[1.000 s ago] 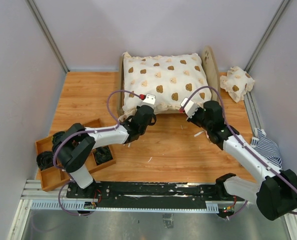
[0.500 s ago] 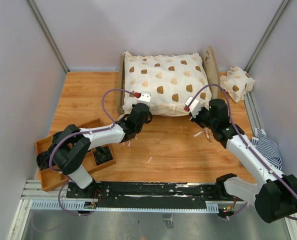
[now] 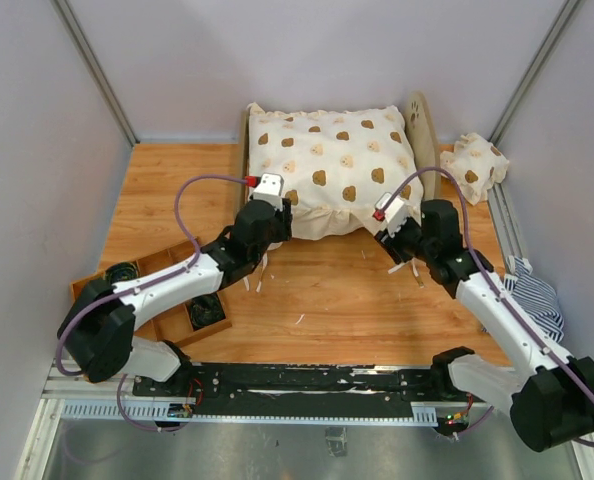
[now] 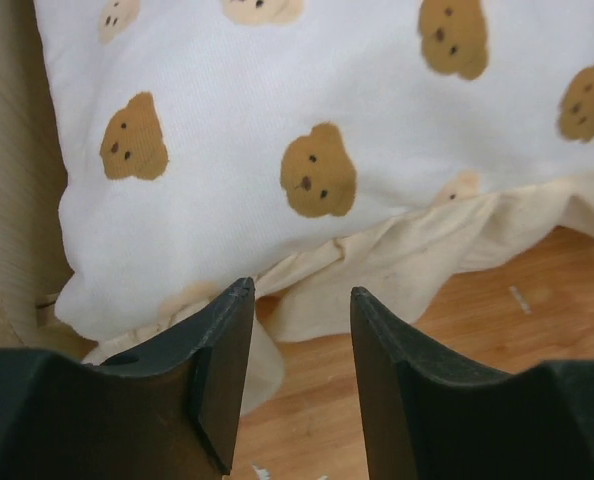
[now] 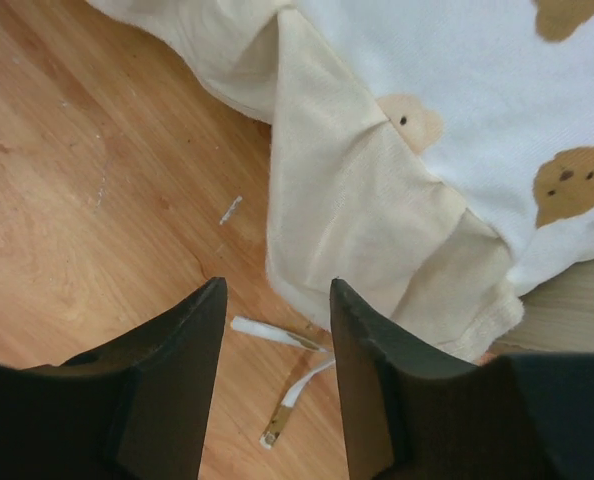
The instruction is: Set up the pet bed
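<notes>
The pet bed (image 3: 420,122) stands at the back of the table, its arched paw-print headboard on the right and its low footboard (image 3: 243,165) on the left. A cream bear-print ruffled cover (image 3: 327,165) lies spread over it and hides what is underneath. My left gripper (image 3: 274,212) is open just off the cover's near-left corner; its jaws (image 4: 302,290) hold nothing, with the ruffle (image 4: 417,250) beyond them. My right gripper (image 3: 394,228) is open at the near-right corner (image 5: 275,285), beside the hanging ruffle (image 5: 357,210), not touching it.
A small bear-print pillow (image 3: 474,167) lies at the back right. A blue-and-white striped cloth (image 3: 537,290) sits at the right edge. A wooden tray (image 3: 97,300) with dark items is at the near left. The cover's white tie straps lie on the wood below the right gripper.
Both grippers have opened and let go of the cover's near edge, which now hangs over the bed's side. The left gripper has risen, and the right one has stayed at about the same height.
</notes>
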Robot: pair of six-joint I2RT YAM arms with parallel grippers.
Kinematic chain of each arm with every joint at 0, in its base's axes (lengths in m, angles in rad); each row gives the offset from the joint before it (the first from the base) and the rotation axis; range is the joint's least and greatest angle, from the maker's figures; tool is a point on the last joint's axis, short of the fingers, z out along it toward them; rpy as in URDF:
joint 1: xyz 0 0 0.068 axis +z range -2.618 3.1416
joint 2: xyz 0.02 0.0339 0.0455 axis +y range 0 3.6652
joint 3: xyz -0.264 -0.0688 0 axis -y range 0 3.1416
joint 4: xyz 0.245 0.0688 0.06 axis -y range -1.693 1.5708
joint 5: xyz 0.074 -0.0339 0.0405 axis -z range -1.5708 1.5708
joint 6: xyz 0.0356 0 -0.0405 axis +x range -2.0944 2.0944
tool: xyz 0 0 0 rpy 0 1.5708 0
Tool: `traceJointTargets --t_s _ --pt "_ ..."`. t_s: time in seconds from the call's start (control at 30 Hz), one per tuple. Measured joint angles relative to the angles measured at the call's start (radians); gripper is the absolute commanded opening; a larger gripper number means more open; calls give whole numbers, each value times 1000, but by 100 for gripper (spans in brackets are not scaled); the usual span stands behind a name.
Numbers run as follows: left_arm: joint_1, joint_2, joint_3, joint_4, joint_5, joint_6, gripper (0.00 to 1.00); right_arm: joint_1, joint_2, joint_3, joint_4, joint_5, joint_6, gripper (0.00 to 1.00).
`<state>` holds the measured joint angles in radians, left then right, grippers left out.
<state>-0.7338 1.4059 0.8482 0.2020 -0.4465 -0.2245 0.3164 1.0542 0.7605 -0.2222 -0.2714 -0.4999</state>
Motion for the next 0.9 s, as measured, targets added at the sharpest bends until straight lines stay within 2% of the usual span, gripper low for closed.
traceJointTargets --t_s 0.13,0.23,0.37,0.47,0.7,0.9 --pt "0 -78 -3 -2 45 -16 53 -3 -50 -1 58 -41 96 46" --pt "0 -90 -3 2 56 -16 53 -3 -53 -6 165 -36 207 42" --pt "2 -57 0 6 56 -8 51 -3 21 -7 277 13 305 42" --pt "14 -6 8 6 55 -4 46 -3 107 -6 322 59 347 41" --pt "89 69 -16 2 0 -21 37 -3 286 -5 298 217 400 41" --pt "154 69 -28 -7 -23 -27 36 -3 294 -5 265 349 420 41"
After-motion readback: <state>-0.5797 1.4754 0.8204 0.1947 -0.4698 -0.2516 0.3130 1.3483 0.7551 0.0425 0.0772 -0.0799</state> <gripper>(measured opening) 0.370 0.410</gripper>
